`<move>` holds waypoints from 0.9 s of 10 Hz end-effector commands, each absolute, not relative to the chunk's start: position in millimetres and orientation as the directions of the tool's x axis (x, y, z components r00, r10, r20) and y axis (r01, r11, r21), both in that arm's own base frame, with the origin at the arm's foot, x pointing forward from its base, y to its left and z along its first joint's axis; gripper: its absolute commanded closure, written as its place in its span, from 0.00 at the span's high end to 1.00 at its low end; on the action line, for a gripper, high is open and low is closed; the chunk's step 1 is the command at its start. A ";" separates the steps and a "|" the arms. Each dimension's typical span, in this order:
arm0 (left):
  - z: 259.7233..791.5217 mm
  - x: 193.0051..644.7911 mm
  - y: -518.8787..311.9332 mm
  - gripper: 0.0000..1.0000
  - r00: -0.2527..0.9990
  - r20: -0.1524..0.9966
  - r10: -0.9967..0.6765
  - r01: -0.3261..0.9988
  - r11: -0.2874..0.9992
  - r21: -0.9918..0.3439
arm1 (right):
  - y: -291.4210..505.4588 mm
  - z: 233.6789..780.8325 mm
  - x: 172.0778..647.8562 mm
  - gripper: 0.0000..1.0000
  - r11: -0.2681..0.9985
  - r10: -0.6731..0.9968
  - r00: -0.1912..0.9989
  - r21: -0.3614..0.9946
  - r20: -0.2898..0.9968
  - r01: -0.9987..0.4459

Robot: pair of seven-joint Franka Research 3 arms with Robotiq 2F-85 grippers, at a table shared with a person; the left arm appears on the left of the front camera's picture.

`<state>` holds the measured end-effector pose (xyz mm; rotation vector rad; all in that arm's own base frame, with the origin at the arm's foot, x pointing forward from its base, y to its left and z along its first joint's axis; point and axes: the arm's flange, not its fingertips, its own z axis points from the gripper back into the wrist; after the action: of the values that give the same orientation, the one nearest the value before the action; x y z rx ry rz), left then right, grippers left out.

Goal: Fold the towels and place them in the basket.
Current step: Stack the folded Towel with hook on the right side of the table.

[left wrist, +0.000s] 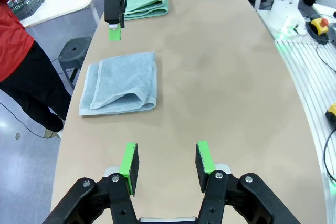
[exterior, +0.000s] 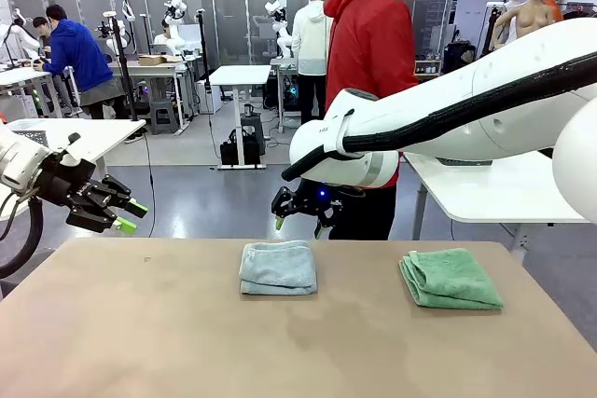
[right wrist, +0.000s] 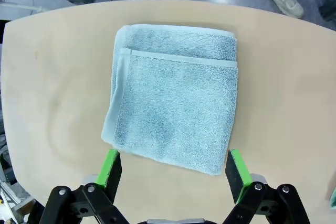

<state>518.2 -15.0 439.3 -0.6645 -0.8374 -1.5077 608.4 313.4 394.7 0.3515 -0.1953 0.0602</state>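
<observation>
1. Your left hand (exterior: 110,208) sits at the left edge of the front view, above the counter's (exterior: 140,333) left end, partly spread and holding nothing; in its own wrist view the left hand (left wrist: 166,163) shows two green pads rising from the bottom edge with bare counter (left wrist: 236,87) between them.
2. Moving right in the front view, you find the pale blue-grey towel (exterior: 278,267) folded flat just left of centre, near the counter's far edge.
3. Your right hand (exterior: 298,221) hangs just above and behind that towel at the middle of the front view, fingers pointing down and spread wide, clear of the cloth.
4. In the right wrist view your right hand (right wrist: 176,169) is wide open at the bottom edge, and the pale blue-grey towel (right wrist: 173,98) fills the centre of the frame, its near edge lying between the two green pads; you cannot tell from this view how high the hand is above it.
5. Further right in the front view, the mint green towel (exterior: 451,279) lies folded on the counter, well apart from the blue-grey one.
6. In the left wrist view the mint green towel (left wrist: 146,3) is at the top, the pale blue-grey towel (left wrist: 121,83) is left of centre, and a dark mesh basket (left wrist: 25,1) sits on a white table in the upper left corner.
</observation>
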 end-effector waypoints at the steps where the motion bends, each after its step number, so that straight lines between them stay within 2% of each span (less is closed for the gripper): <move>1: 439.1 517.8 -14.5 0.57 -0.128 0.807 -0.577 0.990 -0.023 0.141 | 314.3 394.7 611.4 1.00 0.939 0.015 0.979 0.334 0.204 -0.084; 4: 439.1 517.8 -14.5 0.57 -0.128 0.807 -0.577 0.990 -0.023 0.141 | 313.3 394.7 608.5 1.00 0.937 0.025 0.979 0.336 0.200 -0.092; 6: 439.1 517.8 -14.5 0.57 -0.128 0.807 -0.577 0.990 -0.023 0.141 | 313.5 378.2 614.0 1.00 0.925 -0.033 0.988 0.379 0.150 -0.027; 9: 439.1 517.8 -14.5 0.57 -0.128 0.807 -0.577 0.990 -0.023 0.141 | 304.5 346.0 629.8 1.00 0.927 -0.085 0.993 0.372 0.087 0.047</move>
<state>518.2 -15.1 439.3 -0.6645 -0.8374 -1.5078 620.9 304.5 347.9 0.3658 -0.1206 -0.0173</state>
